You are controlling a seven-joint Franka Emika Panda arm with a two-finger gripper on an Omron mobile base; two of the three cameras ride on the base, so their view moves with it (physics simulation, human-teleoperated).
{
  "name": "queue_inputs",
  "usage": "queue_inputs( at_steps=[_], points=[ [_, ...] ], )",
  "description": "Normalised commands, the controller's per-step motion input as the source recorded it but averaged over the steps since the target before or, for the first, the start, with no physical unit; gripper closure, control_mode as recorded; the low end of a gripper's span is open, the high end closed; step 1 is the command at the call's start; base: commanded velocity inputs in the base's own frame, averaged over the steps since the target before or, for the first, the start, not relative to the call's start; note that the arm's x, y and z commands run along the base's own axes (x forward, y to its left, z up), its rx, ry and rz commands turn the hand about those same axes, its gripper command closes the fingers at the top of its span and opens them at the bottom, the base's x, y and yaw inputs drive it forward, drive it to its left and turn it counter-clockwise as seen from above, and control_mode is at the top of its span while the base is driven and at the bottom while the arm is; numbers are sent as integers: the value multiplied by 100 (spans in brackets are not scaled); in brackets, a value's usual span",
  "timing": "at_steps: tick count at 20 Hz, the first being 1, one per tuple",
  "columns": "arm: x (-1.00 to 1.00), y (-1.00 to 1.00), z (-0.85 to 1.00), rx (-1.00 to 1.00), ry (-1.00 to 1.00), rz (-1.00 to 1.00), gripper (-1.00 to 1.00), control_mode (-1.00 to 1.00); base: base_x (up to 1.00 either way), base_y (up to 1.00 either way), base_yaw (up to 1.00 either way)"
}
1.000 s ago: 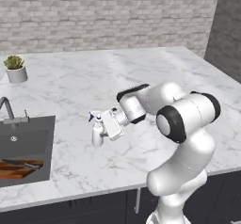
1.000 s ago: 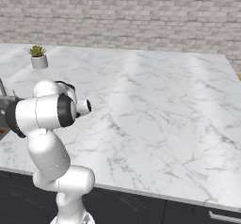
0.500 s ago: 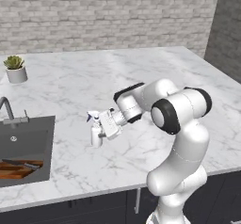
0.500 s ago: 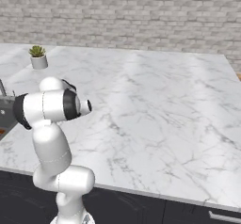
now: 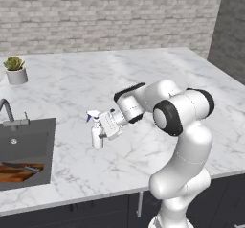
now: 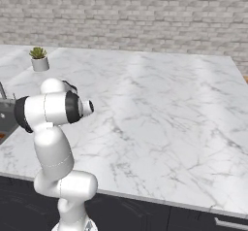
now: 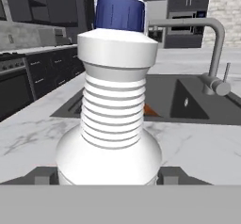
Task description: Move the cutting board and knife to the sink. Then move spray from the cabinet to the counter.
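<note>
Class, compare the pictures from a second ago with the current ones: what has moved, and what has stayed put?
The arm has swung its elbow slightly rightward and up, while the end effector stays around the spray, which stands upright on the counter in nearly the same spot. No visible release or new grasp. The cutting board and knife in the sink and the potted plant are unchanged.

small potted plant (image 5: 16, 70) by the grey brick wall (image 5: 110, 16)

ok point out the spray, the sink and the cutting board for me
spray (image 5: 97, 137), left base view, on its white body.
sink (image 5: 26, 143), left base view, on the bare basin floor.
cutting board (image 5: 14, 175), left base view, on its wooden top.
</note>
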Motion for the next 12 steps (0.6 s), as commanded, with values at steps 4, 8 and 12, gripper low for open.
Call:
queue_inputs(
  at_steps=[4, 8, 12],
  points=[
    [0, 0, 0, 0, 0, 0, -100, -100, 0, 0, 0],
    [0, -5, 0, 0, -1, 0, -100, -100, 0, 0, 0],
    [-4, -10, 0, 0, -4, 0, -100, -100, 0, 0, 0]
  ],
)
